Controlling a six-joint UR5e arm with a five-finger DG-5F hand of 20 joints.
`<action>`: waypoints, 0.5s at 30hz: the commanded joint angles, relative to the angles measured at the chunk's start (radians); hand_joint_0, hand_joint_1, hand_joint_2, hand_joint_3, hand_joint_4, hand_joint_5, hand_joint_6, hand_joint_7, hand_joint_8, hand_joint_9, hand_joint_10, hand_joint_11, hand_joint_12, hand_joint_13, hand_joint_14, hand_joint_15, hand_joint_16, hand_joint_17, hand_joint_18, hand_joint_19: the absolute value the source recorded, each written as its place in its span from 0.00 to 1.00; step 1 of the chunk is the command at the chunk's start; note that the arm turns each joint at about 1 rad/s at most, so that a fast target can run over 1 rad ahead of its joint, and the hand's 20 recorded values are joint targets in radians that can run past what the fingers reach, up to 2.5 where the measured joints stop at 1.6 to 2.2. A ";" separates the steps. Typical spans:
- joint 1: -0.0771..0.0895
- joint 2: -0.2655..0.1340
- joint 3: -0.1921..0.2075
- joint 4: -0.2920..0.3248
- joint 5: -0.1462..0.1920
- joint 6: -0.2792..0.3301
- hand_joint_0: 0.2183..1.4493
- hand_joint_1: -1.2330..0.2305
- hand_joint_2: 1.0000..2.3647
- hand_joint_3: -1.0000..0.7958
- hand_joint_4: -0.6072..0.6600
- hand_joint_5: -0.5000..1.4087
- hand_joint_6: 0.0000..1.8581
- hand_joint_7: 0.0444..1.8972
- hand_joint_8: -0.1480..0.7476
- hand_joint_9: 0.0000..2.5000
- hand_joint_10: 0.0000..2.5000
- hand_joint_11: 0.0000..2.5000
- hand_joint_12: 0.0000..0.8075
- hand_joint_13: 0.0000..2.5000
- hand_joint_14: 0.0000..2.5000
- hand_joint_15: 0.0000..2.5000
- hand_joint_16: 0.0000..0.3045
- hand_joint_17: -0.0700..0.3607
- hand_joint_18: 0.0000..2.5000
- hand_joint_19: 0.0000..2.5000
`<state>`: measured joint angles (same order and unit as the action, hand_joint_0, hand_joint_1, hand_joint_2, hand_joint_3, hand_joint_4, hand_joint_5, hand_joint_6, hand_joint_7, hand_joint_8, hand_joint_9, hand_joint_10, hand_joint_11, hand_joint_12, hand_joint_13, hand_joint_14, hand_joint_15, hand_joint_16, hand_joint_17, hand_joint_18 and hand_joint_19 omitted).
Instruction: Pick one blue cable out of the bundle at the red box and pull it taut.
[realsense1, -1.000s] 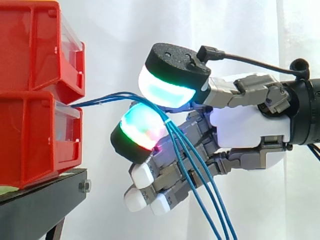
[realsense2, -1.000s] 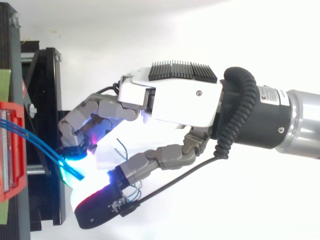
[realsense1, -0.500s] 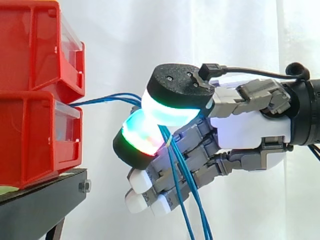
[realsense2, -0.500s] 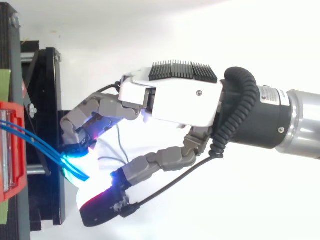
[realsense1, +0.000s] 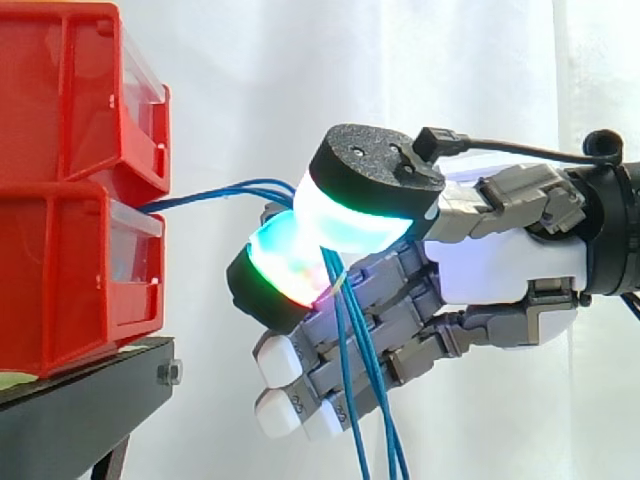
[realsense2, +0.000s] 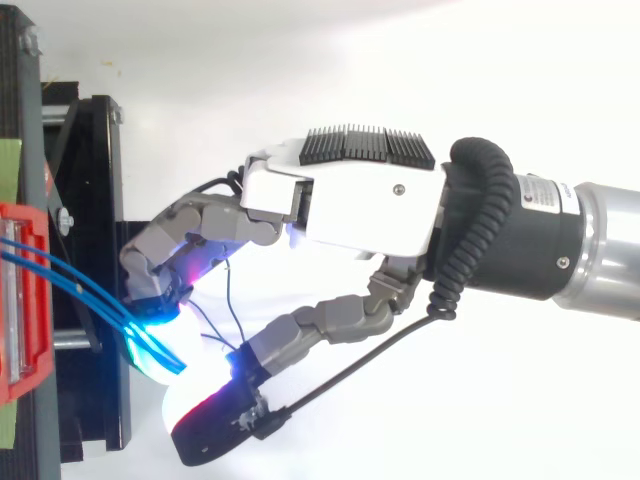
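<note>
Blue cables (realsense1: 200, 193), pinched between fingers (realsense1: 285, 265), red box (realsense1: 60, 270)

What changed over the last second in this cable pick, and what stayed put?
The hand brought its upper pad down onto the lower one, pinching the blue cables between them. The cables' hanging part swung from slanting toward the wrist to nearly straight down. The red bins, black stand and the cables' run out of the bins stayed as they were.

Glossy red plastic bins (realsense1: 80, 250) beyond the hand's (realsense1: 500, 265) fingers (realsense1: 400, 285); smooth blue plastic-sheathed cables (realsense1: 205, 193) between them; matt black metal stand (realsense1: 70, 395) below.
</note>
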<state>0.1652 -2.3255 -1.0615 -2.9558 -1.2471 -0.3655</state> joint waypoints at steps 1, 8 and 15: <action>0.002 0.000 0.000 -0.008 0.000 0.013 0.36 0.21 0.00 0.28 0.22 0.20 0.50 0.53 0.37 0.36 0.00 0.18 0.39 0.27 0.00 0.11 0.12 0.35 0.22 0.10; 0.005 0.000 0.000 -0.009 0.000 0.016 0.29 0.33 0.00 0.28 0.20 0.22 0.45 0.48 0.36 0.36 0.00 0.11 0.39 0.27 0.00 0.11 0.12 0.35 0.21 0.12; 0.007 0.000 0.000 -0.009 0.002 0.016 0.28 0.33 0.01 0.37 0.29 0.23 0.36 0.55 0.37 0.36 0.00 0.11 0.41 0.26 0.00 0.12 0.12 0.36 0.19 0.13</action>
<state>0.1715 -2.3255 -1.0615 -2.9651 -1.2458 -0.3498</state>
